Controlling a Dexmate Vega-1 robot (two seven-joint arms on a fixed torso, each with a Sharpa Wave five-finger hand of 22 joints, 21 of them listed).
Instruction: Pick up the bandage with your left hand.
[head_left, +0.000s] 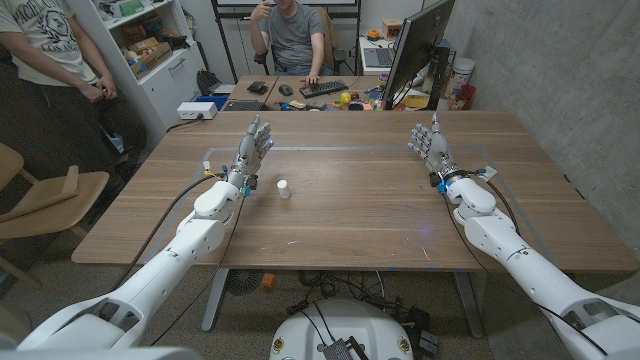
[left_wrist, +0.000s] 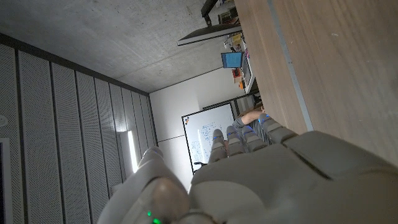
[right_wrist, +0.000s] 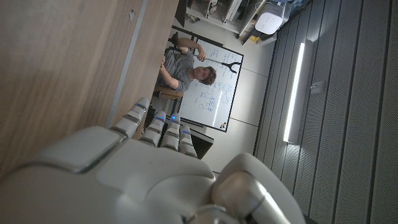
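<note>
Bandage roll (head_left: 284, 188), small and white, stands upright on the wooden table (head_left: 360, 215) a little left of the frame's middle in the head view, with bare wood all around it. Nothing touches it.

Just to its left in that view is the left hand (head_left: 250, 152), set on its edge with the fingers (head_left: 262, 133) reaching up toward the far side of the table and slightly spread; it holds nothing, and the roll sits apart from it, near the wrist. In the left wrist view the palm side of this hand (left_wrist: 292, 180) takes up the lower part of the picture, its fingertips pointing along the table's edge toward a whiteboard (left_wrist: 208, 134) on the far wall.

Well apart, in the right half of the head view, the right hand (head_left: 430, 145) also stands with fingers up and apart, empty. The right wrist view shows the palm side of that hand (right_wrist: 124, 180) beside the wood surface.

Beyond the table's far edge, at the top middle of the head view, a seated person (head_left: 292, 35) in a grey shirt rests a hand by a keyboard (head_left: 324, 88) on a second desk, next to a dark monitor (head_left: 418, 45). Another person (head_left: 45, 60) stands at the upper left, beside a white shelf (head_left: 150, 45). A wooden chair (head_left: 45, 205) sits at the left edge.
</note>
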